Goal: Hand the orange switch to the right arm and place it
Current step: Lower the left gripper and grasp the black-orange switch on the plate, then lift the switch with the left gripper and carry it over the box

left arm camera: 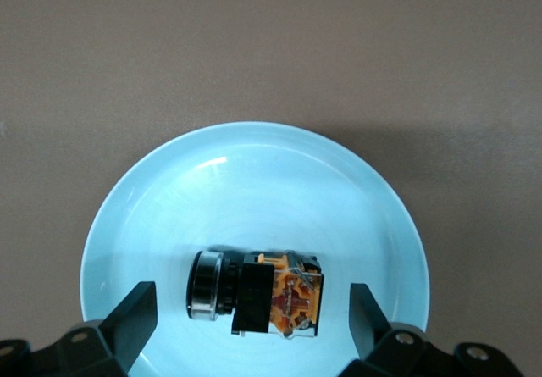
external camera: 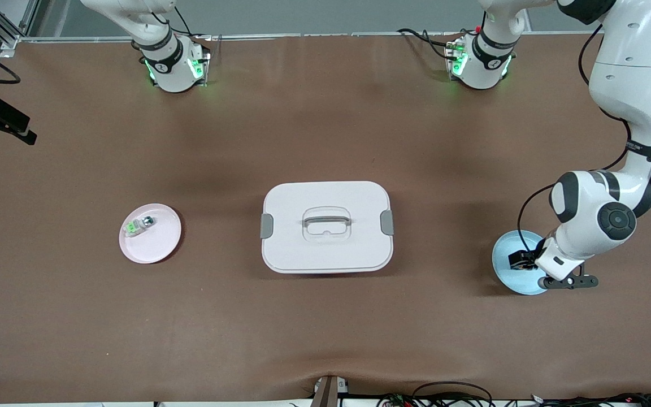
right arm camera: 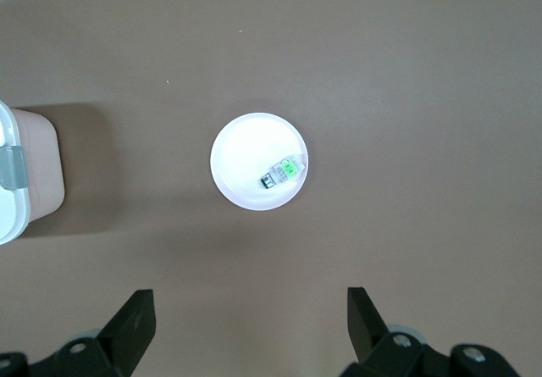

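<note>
The orange switch point(left arm camera: 262, 294) lies on its side on a light blue plate point(left arm camera: 254, 182) at the left arm's end of the table. It is a small black block with an orange face and a silver ring. In the front view the switch point(external camera: 520, 260) shows at the plate's point(external camera: 504, 257) middle, partly hidden by the hand. My left gripper point(left arm camera: 252, 309) hangs low over it, open, one finger on each side and neither touching. My right gripper point(right arm camera: 251, 313) is open and holds nothing, high over bare table. Both arms' bases show in the front view.
A pink plate point(external camera: 159, 243) at the right arm's end of the table carries a small green-and-clear component point(external camera: 139, 225); the right wrist view shows that plate point(right arm camera: 241, 157) and component point(right arm camera: 284, 171) from above. A white lidded box point(external camera: 325, 226) with a handle stands mid-table.
</note>
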You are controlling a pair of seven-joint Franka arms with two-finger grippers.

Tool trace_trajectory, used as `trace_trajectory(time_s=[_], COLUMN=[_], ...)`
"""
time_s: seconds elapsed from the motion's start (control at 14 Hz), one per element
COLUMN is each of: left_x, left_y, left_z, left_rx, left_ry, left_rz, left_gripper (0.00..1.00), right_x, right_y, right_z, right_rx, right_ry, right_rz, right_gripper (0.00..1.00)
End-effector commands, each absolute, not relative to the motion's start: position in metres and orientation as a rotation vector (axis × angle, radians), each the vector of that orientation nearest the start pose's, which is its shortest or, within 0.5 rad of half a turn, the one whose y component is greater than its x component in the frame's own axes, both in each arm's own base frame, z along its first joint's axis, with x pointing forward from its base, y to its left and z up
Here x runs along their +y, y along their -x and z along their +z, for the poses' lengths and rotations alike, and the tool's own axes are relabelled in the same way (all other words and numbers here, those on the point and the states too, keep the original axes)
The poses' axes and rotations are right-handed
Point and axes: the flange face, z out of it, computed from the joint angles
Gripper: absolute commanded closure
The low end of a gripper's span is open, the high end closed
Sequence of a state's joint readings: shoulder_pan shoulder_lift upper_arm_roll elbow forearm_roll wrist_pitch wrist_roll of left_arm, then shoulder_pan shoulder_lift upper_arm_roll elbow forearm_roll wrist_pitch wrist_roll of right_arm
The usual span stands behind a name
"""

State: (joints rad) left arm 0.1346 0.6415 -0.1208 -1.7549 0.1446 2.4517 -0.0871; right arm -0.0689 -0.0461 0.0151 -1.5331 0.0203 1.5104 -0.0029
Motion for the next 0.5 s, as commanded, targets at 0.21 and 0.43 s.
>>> trace_trajectory(time_s=[0.21, 0.43], left_x=[0.021, 0.021], left_y=[-0.666, -0.665], left_z=[0.193, 0.188], left_rx=[0.006, 0.014], left_ry=[3.102, 3.100], left_rz=[-0.069, -0.058], left_gripper=[0.00, 0.12], right_x=[-0.022, -0.021], right_y=[-0.529, -0.530], right_z=[0.671, 0.673], right_rx=[0.093, 0.091], right_ry=[3.087, 3.085], right_rz=[-0.077, -0.094], right_gripper=[0.00, 0.00])
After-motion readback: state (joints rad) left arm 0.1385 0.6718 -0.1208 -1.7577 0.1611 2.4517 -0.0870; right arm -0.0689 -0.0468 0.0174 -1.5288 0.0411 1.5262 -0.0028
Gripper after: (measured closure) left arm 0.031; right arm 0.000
